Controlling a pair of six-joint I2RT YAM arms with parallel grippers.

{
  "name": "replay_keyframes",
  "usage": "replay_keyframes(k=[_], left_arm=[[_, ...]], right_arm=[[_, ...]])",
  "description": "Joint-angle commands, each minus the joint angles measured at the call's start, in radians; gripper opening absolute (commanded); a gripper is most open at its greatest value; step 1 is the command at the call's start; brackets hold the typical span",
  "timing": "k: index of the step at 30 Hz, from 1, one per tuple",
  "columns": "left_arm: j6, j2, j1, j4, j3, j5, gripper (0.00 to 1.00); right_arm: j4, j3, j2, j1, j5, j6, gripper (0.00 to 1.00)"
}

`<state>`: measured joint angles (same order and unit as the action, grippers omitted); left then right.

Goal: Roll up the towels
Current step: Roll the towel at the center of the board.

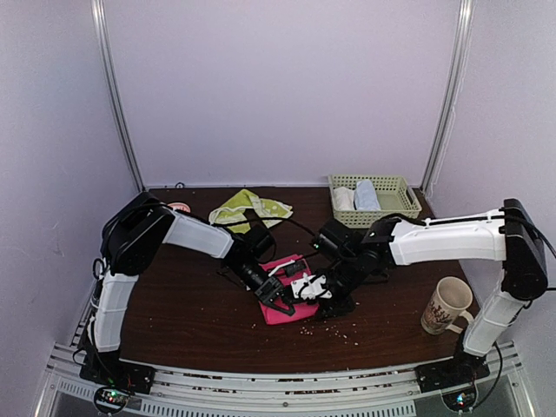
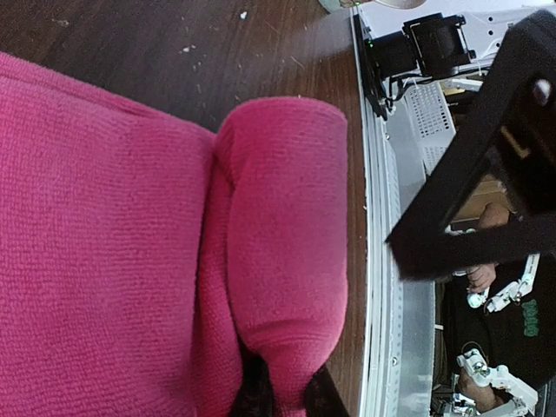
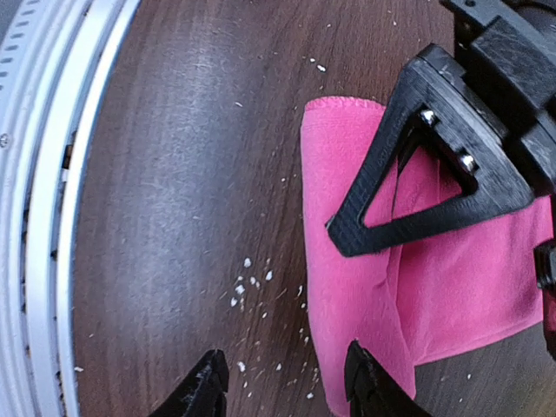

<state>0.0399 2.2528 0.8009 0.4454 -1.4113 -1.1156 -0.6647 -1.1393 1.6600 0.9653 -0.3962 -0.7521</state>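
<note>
Pink towel (image 1: 280, 314), its rolled end pinched between the left gripper's (image 2: 287, 395) 2 fingertips, lies on the table (image 1: 174, 295). The right gripper (image 3: 285, 382) is spread at that towel's edge, over crumbs (image 3: 248, 282). Behind the towel lies the yellow-green cloth (image 1: 248, 208), behind-right a basket (image 1: 404, 204), and to the right a mug (image 1: 447, 304).

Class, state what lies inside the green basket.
In the basket lie a white cloth and a light-blue cloth, both rolled, side by side. Anything beneath them is covered.

No legible text anywhere, print on mug (image 1: 447, 306) unreadable
</note>
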Motion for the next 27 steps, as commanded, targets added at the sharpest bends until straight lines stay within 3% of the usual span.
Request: replay_keyframes(k=[1,14,19,23,27], left_arm=[[0.007,0.04,-0.008,0.032,0.026,0.026,0.03],[-0.018,0.039,-0.009,0.032,0.019,0.034,0.07],[-0.04,0.009,-0.009,0.032,0.02,0.055,0.18],[-0.054,-0.054,-0.025,0.032,0.028,0.117,0.24],[-0.015,-0.161,-0.08,-0.022,0.084,0.203,0.3]], right_arm=[[0.194,0.018,0.056,0.039,0.128,-0.023,0.46],[0.317,0.067,0.18,0.059,0.189,-0.078,0.4],[0.335,0.075,0.216,0.059,0.216,-0.107,0.37],[0.296,0.053,0.267,0.06,0.216,-0.14,0.33],[0.155,-0.023,0.334,0.06,0.162,-0.159,0.21]])
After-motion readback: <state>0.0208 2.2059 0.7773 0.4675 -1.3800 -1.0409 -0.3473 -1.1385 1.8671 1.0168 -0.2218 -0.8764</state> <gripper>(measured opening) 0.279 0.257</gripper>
